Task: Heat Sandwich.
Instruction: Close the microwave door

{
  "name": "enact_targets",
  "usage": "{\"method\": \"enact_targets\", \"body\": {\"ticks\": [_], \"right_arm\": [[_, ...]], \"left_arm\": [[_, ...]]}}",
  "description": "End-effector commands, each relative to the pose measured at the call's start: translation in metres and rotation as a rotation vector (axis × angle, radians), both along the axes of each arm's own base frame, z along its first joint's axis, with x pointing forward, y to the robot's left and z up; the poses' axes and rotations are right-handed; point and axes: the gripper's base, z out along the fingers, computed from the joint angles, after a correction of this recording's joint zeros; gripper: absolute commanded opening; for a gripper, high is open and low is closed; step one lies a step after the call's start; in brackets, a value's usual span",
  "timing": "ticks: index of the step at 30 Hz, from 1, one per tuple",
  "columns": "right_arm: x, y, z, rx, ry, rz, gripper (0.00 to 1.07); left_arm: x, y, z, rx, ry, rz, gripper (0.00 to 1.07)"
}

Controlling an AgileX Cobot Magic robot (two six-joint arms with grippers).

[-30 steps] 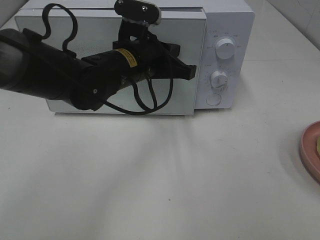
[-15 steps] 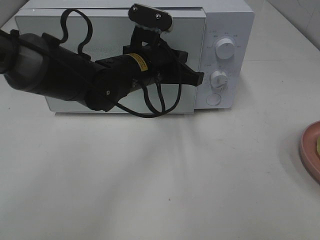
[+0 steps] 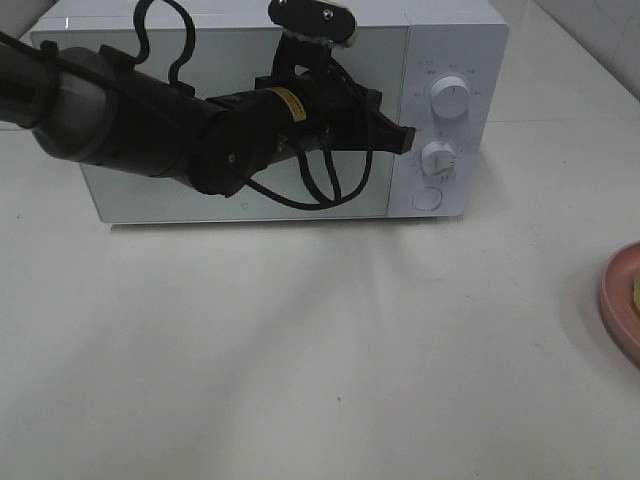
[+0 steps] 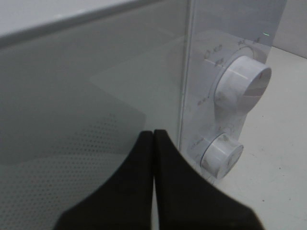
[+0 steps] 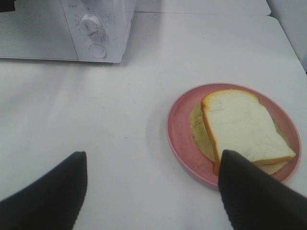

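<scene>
The sandwich (image 5: 244, 127), white bread with tan crust over a pale green layer, lies on a pink plate (image 5: 180, 129) on the table to the right of the microwave. My right gripper (image 5: 151, 160) hovers open above the table just in front of the plate, holding nothing. It is out of the high view. My left gripper (image 3: 405, 140) is shut and empty. Its tips (image 4: 153, 133) press against the right edge of the white microwave's door (image 3: 240, 190), next to the control panel.
The microwave (image 3: 455, 40) stands at the back of the table with its door flush. It has two knobs (image 3: 450, 98) (image 3: 438, 157) and a round button (image 3: 427, 198). The plate's rim (image 3: 620, 300) shows at the right edge. My left arm spans the door.
My left arm swung back and to the right with its shut fingers against the door. The door went from ajar to flush with the microwave's front. The right gripper stayed put.
</scene>
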Motion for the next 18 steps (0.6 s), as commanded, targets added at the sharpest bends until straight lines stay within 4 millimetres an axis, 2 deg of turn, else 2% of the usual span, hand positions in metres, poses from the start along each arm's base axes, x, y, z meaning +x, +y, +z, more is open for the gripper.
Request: {"method": "enact_targets", "body": {"ticks": [1,9,11,18], "right_arm": [[-0.004,-0.001,0.001,-0.008,-0.045,0.002,0.73],[-0.004,-0.001,0.001,-0.009,-0.045,0.002,0.73],[-0.004,-0.001,0.001,-0.008,-0.045,0.002,0.73],[-0.004,-0.001,0.001,-0.008,-0.045,0.002,0.73]], "left_arm": [[0.018,0.013,0.012,-0.11,-0.022,0.1,0.0],[0.012,0.006,0.012,-0.103,-0.019,0.077,0.0],[0.005,0.001,0.011,-0.093,-0.012,0.058,0.0],[-0.012,0.005,0.006,-0.066,0.012,0.041,0.0]]}}
